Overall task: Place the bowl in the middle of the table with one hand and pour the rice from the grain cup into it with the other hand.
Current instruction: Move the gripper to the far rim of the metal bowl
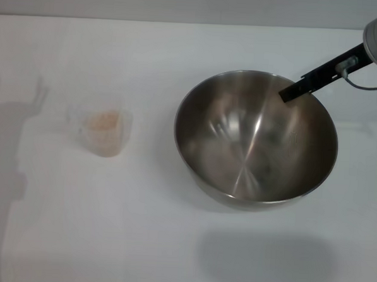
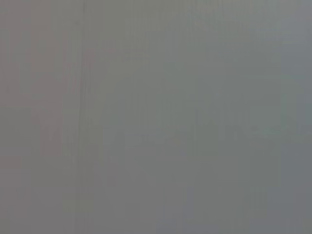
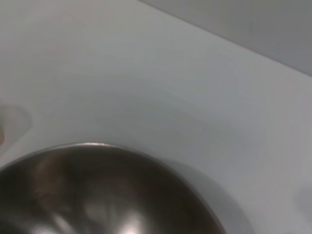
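Observation:
The steel bowl (image 1: 255, 141) stands on the white table (image 1: 139, 239), right of centre, and a shadow lies apart on the table in front of it. My right gripper (image 1: 291, 91), black and on a silver arm with a blue light, grips the bowl's far right rim. The bowl's rim and inside also show in the right wrist view (image 3: 97, 195). The bowl holds nothing. The transparent grain cup (image 1: 102, 131) stands on the table to the left, with beige rice (image 1: 104, 121) in it. My left gripper is out of view.
A shadow of the left arm falls on the table's left side (image 1: 7, 169). The left wrist view shows only a plain grey surface. The table's far edge (image 1: 182, 22) meets a grey wall.

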You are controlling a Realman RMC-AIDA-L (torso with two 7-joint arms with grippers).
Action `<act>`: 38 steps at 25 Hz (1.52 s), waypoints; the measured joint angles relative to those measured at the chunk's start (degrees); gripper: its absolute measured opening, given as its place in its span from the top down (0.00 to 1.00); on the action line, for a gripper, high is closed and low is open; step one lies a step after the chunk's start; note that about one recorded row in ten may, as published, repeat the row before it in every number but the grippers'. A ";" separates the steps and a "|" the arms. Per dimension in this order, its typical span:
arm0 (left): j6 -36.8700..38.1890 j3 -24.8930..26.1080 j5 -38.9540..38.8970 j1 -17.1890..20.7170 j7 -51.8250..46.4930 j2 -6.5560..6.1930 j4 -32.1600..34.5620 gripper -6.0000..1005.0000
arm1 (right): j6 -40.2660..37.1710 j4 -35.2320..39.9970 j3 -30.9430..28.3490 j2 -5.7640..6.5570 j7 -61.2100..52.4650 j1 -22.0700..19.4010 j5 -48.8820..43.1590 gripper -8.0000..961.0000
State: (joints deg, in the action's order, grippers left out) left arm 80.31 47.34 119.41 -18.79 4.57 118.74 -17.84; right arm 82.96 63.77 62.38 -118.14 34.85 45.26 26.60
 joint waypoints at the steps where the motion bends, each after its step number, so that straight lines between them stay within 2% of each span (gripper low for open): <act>1: 0.00 0.05 0.00 -0.01 0.00 -0.01 0.00 0.16 | -0.16 -0.86 -0.61 0.00 0.45 -0.01 0.05 0.24; 7: -0.02 0.12 -0.05 -0.02 0.00 -0.01 0.00 0.16 | -0.41 -1.89 -1.26 -0.21 1.21 -0.25 0.26 0.24; 18: 0.02 0.49 -0.05 0.14 0.00 -0.01 0.00 0.16 | -1.87 -5.52 -2.03 0.04 2.54 -0.31 1.46 0.38; 32: 0.03 0.47 -0.05 0.42 0.00 -0.01 0.00 0.17 | -2.50 -7.27 -2.15 -0.11 3.82 -0.24 1.68 0.97; 38: 0.11 0.47 -0.05 0.38 0.00 0.00 -0.01 0.17 | -2.34 -6.24 -3.76 0.00 4.11 -0.68 3.98 0.97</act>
State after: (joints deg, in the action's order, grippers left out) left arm 80.42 47.81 119.36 -18.41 4.57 118.74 -17.84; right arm 80.63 57.54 58.63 -118.14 38.96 44.58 30.58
